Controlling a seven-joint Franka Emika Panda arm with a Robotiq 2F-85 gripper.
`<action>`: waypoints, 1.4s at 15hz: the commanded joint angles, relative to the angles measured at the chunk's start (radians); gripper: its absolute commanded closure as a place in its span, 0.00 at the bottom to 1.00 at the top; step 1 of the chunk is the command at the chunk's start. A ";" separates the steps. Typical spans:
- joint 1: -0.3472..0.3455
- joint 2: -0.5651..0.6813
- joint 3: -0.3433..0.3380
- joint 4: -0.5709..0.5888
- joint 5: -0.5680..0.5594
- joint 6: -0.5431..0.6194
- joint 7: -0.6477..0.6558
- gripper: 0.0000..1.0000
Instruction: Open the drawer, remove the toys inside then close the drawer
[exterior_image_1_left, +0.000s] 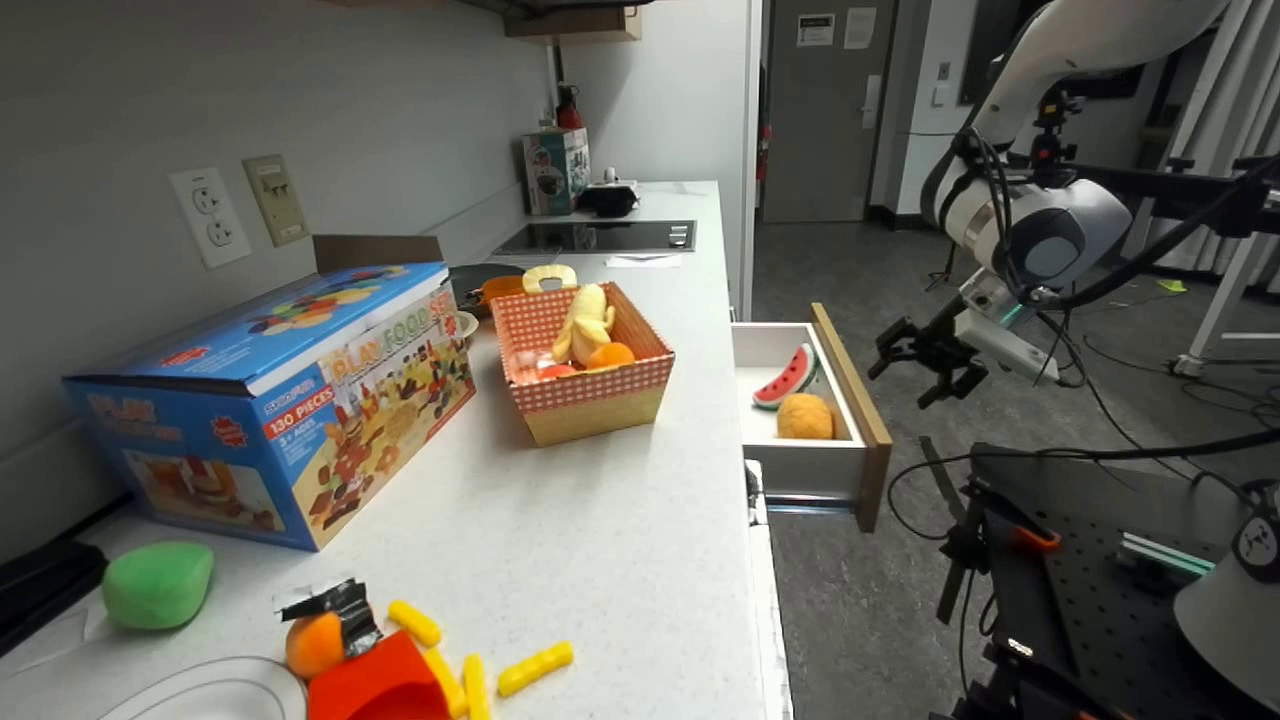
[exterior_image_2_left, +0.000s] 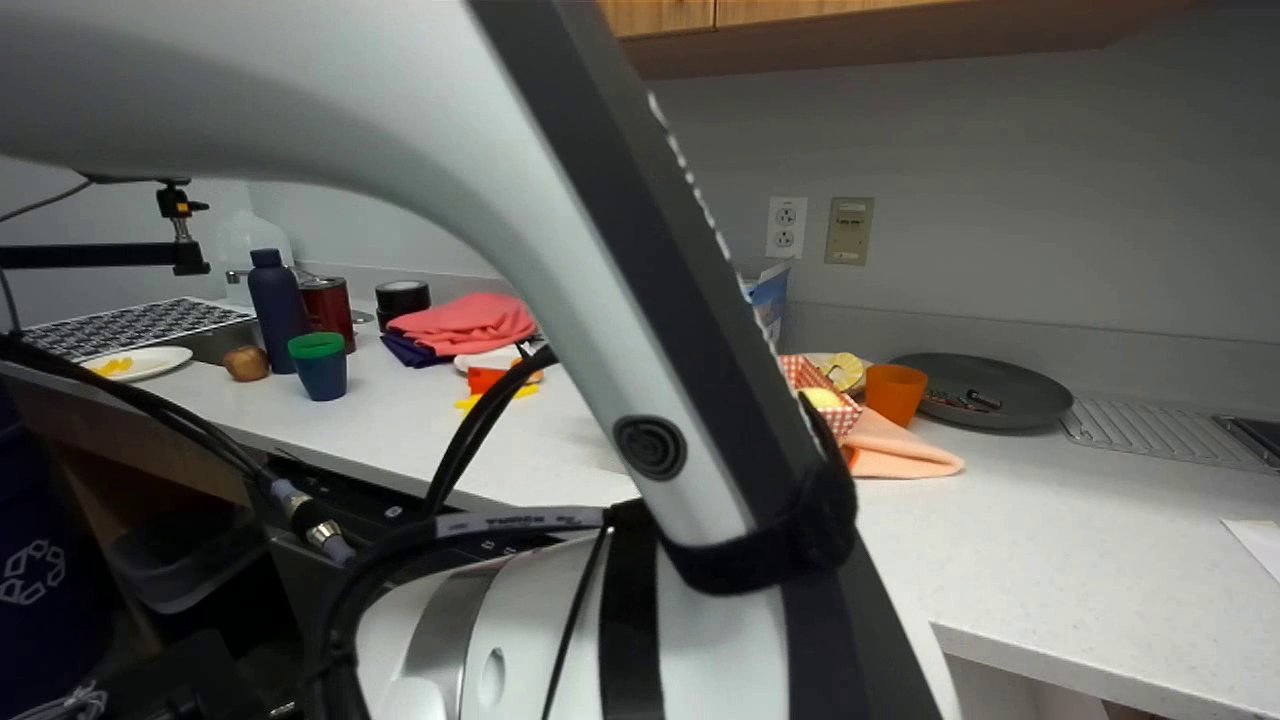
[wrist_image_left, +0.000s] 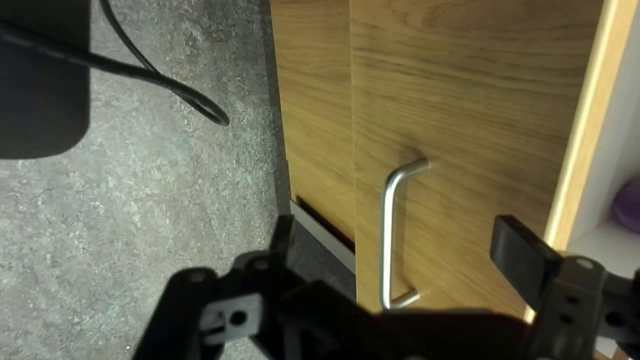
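Note:
The drawer (exterior_image_1_left: 850, 400) stands pulled out below the counter in an exterior view. It has a white interior and a pale wood front. Inside lie a red watermelon-slice toy (exterior_image_1_left: 787, 378) and a round orange toy (exterior_image_1_left: 806, 416). In the wrist view the wood drawer front (wrist_image_left: 470, 115) carries a metal handle (wrist_image_left: 387, 240), and part of a purple round thing (wrist_image_left: 628, 205) shows inside. My gripper (exterior_image_1_left: 898, 388) is open and empty, apart from the drawer, in front of it. In the wrist view its fingers (wrist_image_left: 395, 232) spread on either side of the handle without touching it.
On the counter stand a checked basket (exterior_image_1_left: 600, 395) of play food and a large toy box (exterior_image_1_left: 370, 400). A green blob (exterior_image_1_left: 158, 585) and yellow sticks (exterior_image_1_left: 535, 668) lie nearer. A black cable (wrist_image_left: 150, 75) hangs beside the drawer. The arm (exterior_image_2_left: 600, 300) blocks much of an exterior view.

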 joint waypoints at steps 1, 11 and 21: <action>0.085 -0.080 -0.079 -0.050 0.046 0.059 -0.118 0.00; 0.296 -0.165 -0.017 0.026 -0.605 0.227 0.248 0.00; 0.313 -0.026 -0.073 0.195 -1.189 0.168 0.524 0.00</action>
